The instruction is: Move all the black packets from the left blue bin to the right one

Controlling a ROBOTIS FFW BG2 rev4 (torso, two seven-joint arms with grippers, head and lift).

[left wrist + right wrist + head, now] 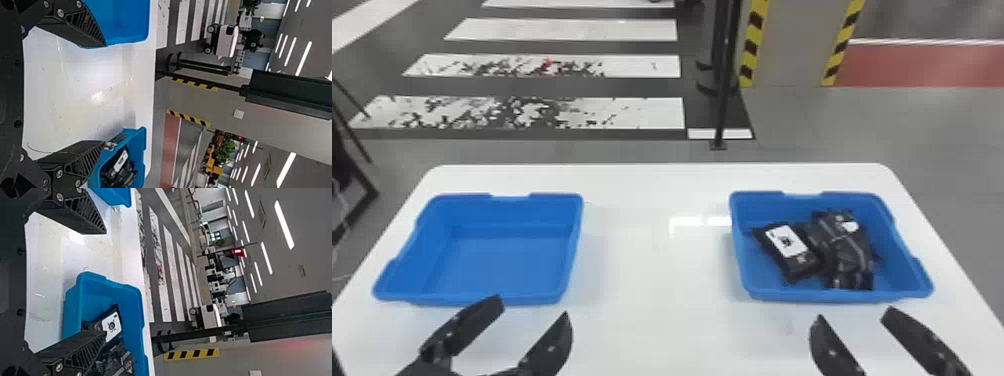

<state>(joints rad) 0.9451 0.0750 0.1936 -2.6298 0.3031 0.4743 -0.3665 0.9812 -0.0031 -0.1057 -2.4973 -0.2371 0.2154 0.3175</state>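
Head view: the black packets lie in the right blue bin. Both the left gripper and right gripper are wide, holding nothing.

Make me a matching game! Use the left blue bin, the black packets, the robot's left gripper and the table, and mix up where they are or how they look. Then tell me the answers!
Things:
1. Left blue bin
2. Black packets
3. Left gripper
4. Table

Where or how:
a. Inside the right blue bin
b. White, under both bins
c. Open, at the near side of a bin
d. Bare blue bottom showing

Right pairs: 1-d, 2-a, 3-c, 4-b
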